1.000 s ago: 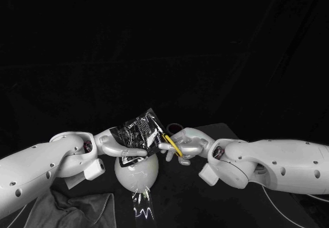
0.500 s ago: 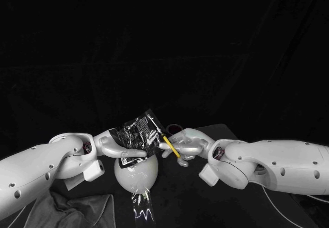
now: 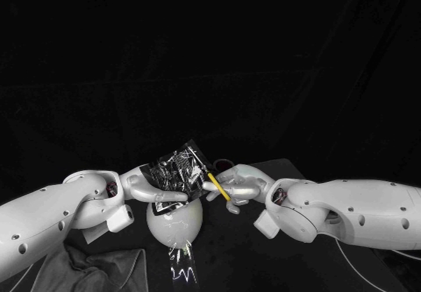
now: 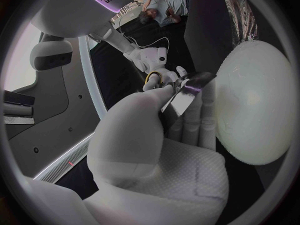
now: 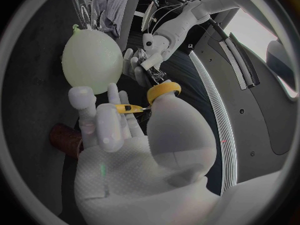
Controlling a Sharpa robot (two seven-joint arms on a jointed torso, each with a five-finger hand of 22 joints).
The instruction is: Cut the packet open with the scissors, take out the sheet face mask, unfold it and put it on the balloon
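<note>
Head view: the action sits centre, just below the middle of the frame. The left hand (image 3: 156, 187) pinches the packet (image 3: 180, 165) by its lower part, so the packet stands up and tilted, directly over the balloon (image 3: 176, 222). The right hand (image 3: 241, 185) is closed round the yellow-handled scissors (image 3: 216, 187), just beside the packet's right edge. The blades are lost against the dark foil, so I can't tell if they're biting. The balloon lies on the table (image 3: 230, 255), with a grey cloth (image 3: 97, 264) at lower left. The packet looks uncut, so I judge the mask is inside and we're at step one.

Left wrist view: the left hand (image 4: 156, 150) has its fingers clamped on the packet (image 4: 187, 92), and the foil sticks out past the fingertips. The balloon (image 4: 253, 105) is right beside those fingers. The scissors (image 4: 154, 78) and right hand (image 4: 150, 60) are beyond the foil's free edge, close in.

Right wrist view: the right hand (image 5: 125, 135) is wrapped on the scissors (image 5: 164, 90), with a yellow loop round the thumb. The left hand (image 5: 140, 60) is just past the tips and the balloon (image 5: 92, 60) is beside it. The foil is too small to make out here.

To do the cut well:
- Hold the foil taut.
- Set the blades square to the free edge.
- Cut a thin strip near the seal so the mask isn't nicked.
- Close the blades fully.
- Keep the tips pointed away from the balloon, since puncture is the main risk.
</note>
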